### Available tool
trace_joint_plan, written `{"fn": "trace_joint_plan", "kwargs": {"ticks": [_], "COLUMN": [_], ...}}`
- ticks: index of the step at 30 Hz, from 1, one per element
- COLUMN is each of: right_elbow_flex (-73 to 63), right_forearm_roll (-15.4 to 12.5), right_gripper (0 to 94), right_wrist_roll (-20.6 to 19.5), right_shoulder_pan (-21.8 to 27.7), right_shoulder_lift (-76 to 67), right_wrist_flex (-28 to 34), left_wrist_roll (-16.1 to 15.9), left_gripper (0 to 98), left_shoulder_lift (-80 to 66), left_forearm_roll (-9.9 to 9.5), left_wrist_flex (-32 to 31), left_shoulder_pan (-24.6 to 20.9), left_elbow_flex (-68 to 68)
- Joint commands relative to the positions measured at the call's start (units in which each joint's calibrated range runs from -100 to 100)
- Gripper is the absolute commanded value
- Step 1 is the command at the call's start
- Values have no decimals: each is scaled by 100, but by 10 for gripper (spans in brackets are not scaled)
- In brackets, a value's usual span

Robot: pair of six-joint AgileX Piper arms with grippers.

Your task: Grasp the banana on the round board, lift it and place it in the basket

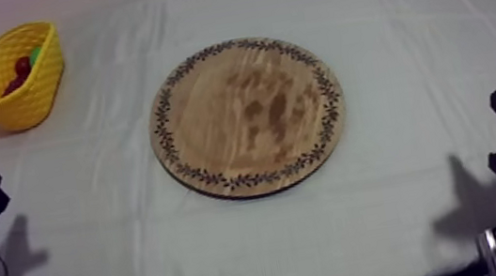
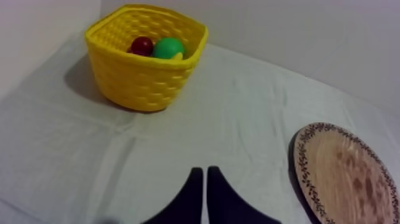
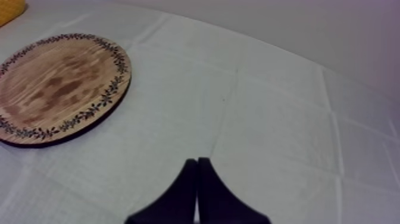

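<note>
Claws first: your left claw (image 2: pixel 204 174) was pressed together into a narrow wedge, and your right claw (image 3: pixel 197 162) likewise, each pinching nothing. They rested at about 8 and 4 o'clock from the wooden board (image 1: pixel 247 116) at the middle of the table (image 1: pixel 409 48). At 10 o'clock sat the yellow basket (image 1: pixel 31 93), holding a small red fruit (image 2: pixel 141 45), a green fruit (image 2: pixel 168 47) and, touching it, what looked like the banana (image 2: pixel 177 55), a yellow sliver.
</note>
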Motion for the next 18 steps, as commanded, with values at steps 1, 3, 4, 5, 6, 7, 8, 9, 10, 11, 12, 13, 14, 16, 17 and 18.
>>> {"fn": "trace_joint_plan", "kwargs": {"ticks": [1, 3, 4, 5, 6, 7, 8, 9, 10, 11, 12, 13, 14, 16, 17, 18], "right_elbow_flex": [-3, -3, -3, -3, -3, -3, -3, -3, -3, -3, -3, -3, -3, -3, -3, -3], "right_forearm_roll": [0, 0, 0, 0, 0, 0, 0, 0, 0, 0, 0, 0, 0, 0, 0, 0], "right_gripper": [2, 2, 2, 2, 2, 2, 2, 2, 2, 2, 2, 2, 2, 2, 2, 2], "right_wrist_roll": [2, 2, 2, 2, 2, 2, 2, 2, 2, 2, 2, 2, 2, 2, 2, 2], "right_shoulder_pan": [1, 1, 1, 1, 1, 1, 1, 1, 1, 1, 1, 1, 1, 1, 1, 1], "right_shoulder_lift": [3, 3, 3, 3, 3, 3, 3, 3, 3, 3, 3, 3, 3, 3, 3, 3], "right_wrist_flex": [1, 1, 1, 1, 1, 1, 1, 1, 1, 1, 1, 1, 1, 1, 1, 1], "left_wrist_roll": [1, 1, 0, 2, 3, 3, 4, 4, 4, 4, 4, 5, 5, 5, 5, 5], "left_gripper": [1, 1, 1, 1, 1, 1, 1, 1, 1, 1, 1, 1, 1, 1, 1, 1], "left_shoulder_lift": [-20, -39, -51, -62, -75, -86, -97, -107, -117, -126, -135, -141, -151, -165, -170, -174], "left_forearm_roll": [-3, -3, -3, -3, -3, -3, -3, -3, -3, -3, -3, -3, -3, -3, -3, -3], "left_wrist_flex": [-2, -2, -2, -2, -2, -2, -2, -2, -2, -2, -2, -2, -2, -2, -2, -2], "left_shoulder_pan": [-6, -9, -10, -10, -10, -11, -11, -11, -11, -11, -11, -11, -11, -11, -11, -11], "left_elbow_flex": [5, 5, 5, 5, 5, 5, 5, 5, 5, 5, 5, 5, 5, 5, 5, 5]}}
